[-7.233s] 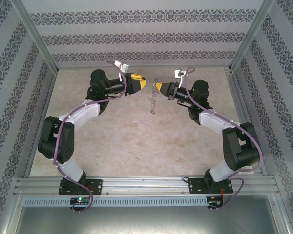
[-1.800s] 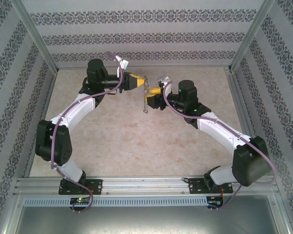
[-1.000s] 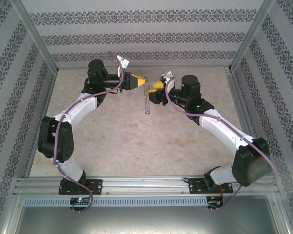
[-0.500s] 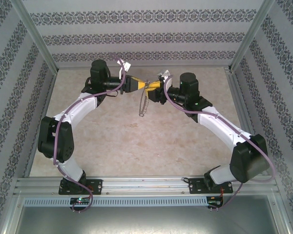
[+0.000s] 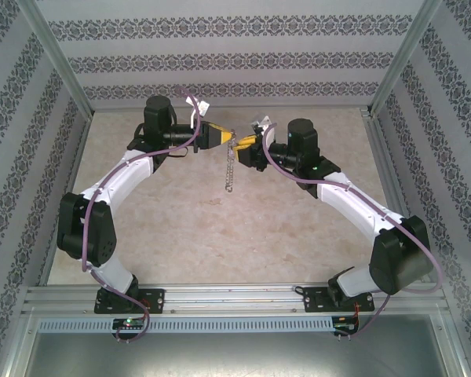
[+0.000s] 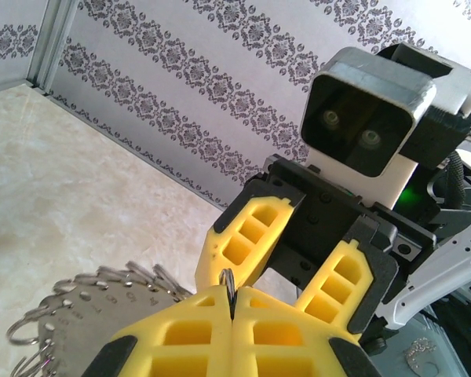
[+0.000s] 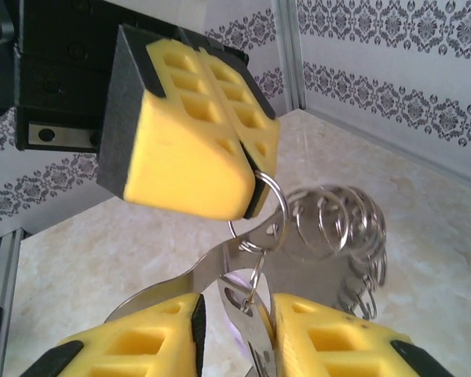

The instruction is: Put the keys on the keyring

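Observation:
My left gripper (image 5: 231, 135) is raised over the far middle of the table, shut on a split ring (image 7: 272, 203) of the keyring (image 5: 230, 169). The keyring is a flat silvery plate (image 7: 330, 259) edged with several small rings, and it dangles below the grip. In the left wrist view the ring's edge (image 6: 228, 284) pokes up between my shut fingertips. My right gripper (image 5: 240, 141) faces the left one, tip to tip. Its jaws stand narrowly open around the key (image 7: 247, 310). The key is silvery with a lilac tint and hangs by a small link, leaning on one finger.
The marbled table top (image 5: 220, 236) lies beneath both raised grippers. Patterned walls (image 5: 235, 63) close in the back and sides, with metal posts at the corners. An aluminium rail (image 5: 235, 297) runs along the near edge by the arm bases.
My right gripper moved left until it met the left gripper's tip, and its jaws widened around the key. The dangling keyring swung slightly left. The left gripper closed.

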You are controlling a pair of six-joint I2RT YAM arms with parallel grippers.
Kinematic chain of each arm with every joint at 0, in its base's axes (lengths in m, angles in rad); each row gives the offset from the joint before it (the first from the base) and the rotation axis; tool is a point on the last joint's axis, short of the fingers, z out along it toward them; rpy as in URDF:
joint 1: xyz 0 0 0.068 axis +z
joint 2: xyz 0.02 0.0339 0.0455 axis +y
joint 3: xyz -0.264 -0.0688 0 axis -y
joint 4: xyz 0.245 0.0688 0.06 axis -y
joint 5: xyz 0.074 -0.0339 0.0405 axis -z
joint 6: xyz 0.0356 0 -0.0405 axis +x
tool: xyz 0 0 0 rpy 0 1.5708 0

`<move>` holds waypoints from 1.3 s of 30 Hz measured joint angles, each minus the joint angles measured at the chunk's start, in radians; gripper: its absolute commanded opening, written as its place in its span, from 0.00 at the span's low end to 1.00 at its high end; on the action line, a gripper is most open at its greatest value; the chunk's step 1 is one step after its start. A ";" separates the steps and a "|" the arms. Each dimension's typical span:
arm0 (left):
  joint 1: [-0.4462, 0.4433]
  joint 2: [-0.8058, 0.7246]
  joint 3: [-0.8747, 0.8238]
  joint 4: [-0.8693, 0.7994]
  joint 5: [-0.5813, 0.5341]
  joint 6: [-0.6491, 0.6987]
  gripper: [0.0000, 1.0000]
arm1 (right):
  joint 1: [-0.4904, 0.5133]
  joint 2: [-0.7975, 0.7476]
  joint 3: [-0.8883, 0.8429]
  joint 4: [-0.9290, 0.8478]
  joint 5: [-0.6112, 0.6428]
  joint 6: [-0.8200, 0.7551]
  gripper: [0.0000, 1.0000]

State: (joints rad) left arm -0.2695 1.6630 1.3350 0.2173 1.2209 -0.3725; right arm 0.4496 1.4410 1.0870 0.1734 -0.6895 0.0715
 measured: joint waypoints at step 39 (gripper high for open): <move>-0.007 -0.048 -0.099 0.188 -0.100 -0.085 0.00 | 0.025 0.041 -0.010 0.048 0.001 0.034 0.00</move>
State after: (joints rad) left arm -0.2764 1.6146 1.2358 0.4053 1.1206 -0.4576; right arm 0.4744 1.4822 1.0771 0.2218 -0.6884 0.1055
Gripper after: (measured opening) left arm 0.050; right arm 0.063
